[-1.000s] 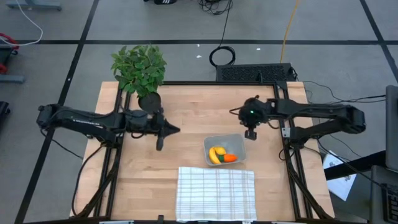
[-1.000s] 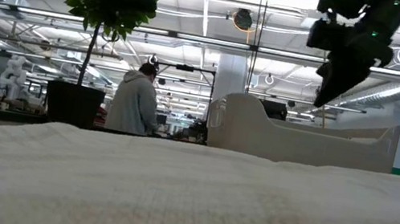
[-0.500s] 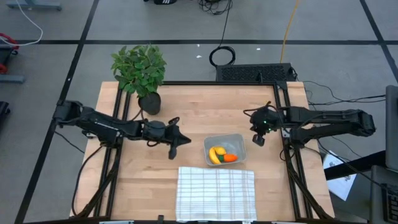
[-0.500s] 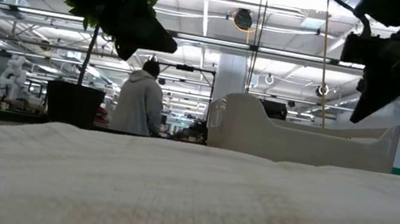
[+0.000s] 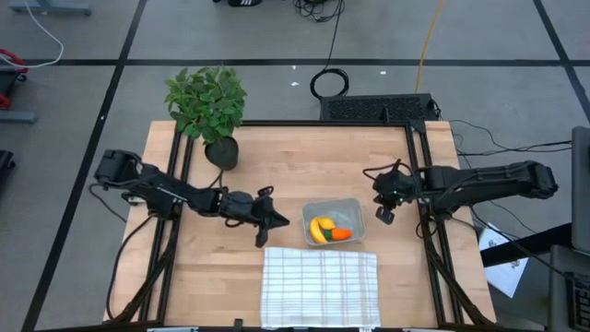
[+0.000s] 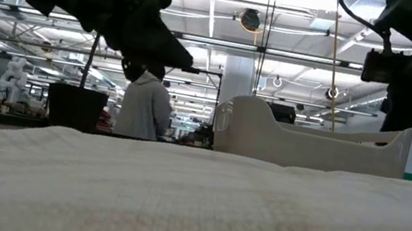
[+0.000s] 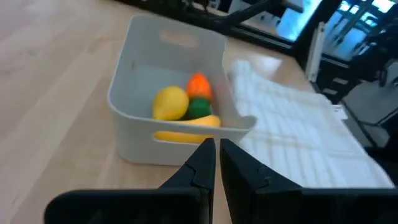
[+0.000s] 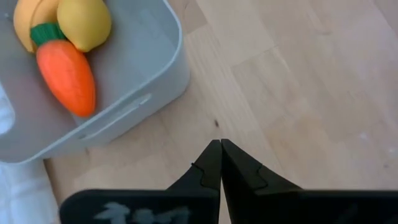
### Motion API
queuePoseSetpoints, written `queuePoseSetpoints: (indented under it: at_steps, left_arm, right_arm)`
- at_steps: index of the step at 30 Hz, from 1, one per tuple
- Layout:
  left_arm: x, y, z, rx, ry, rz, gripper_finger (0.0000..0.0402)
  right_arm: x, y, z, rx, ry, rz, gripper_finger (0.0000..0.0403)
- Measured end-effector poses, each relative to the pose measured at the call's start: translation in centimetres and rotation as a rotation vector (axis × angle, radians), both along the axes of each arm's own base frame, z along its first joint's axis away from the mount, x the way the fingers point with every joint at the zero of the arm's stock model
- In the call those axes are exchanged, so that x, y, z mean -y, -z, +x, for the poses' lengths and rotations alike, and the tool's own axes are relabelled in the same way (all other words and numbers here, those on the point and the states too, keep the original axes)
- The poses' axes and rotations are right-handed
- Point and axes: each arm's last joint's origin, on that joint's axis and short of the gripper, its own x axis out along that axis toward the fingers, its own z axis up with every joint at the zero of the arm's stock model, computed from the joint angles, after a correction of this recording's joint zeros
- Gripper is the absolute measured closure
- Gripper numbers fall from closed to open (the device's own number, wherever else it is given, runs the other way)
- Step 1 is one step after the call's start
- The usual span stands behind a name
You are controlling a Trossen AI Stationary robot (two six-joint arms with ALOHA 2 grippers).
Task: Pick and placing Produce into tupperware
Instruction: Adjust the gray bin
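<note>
High view: the left gripper (image 5: 280,221), pressed together and empty, hovers beside the tupperware (image 5: 353,207) on the wooden table (image 5: 295,157); banana (image 5: 319,231), lemon (image 5: 328,223) and carrot (image 5: 341,234) lie inside. Light, rigid, smooth plastic; best pinched mid-body. The right gripper (image 5: 384,217), pressed together, hangs just right.

Bright, even overhead light w/ soft shadows. Low view: white checked cloth (image 6: 191,205) blurred up close, ceiling strip lamps glaring. Left wrist view slightly soft.
</note>
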Motion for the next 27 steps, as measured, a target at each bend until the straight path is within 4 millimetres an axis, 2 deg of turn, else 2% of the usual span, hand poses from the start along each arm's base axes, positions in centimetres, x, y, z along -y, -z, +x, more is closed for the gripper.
queuePoseSetpoints:
  at_steps: [11,18,27]
  left_arm:
    - [0.2,3.6,1.6,-0.022,-0.040,-0.036,0.0376]
    - [0.2,4.3,1.8,-0.028,-0.064,-0.055,0.0376]
    - [0.1,5.0,2.0,-0.035,-0.109,-0.060,0.0376]
  right_arm:
    - [0.0,0.5,0.1,0.023,0.025,0.013,0.0403]
    - [-0.3,0.6,0.3,0.052,0.037,0.038,0.0403]
    - [-1.1,3.1,0.3,0.106,0.016,0.090,0.0403]
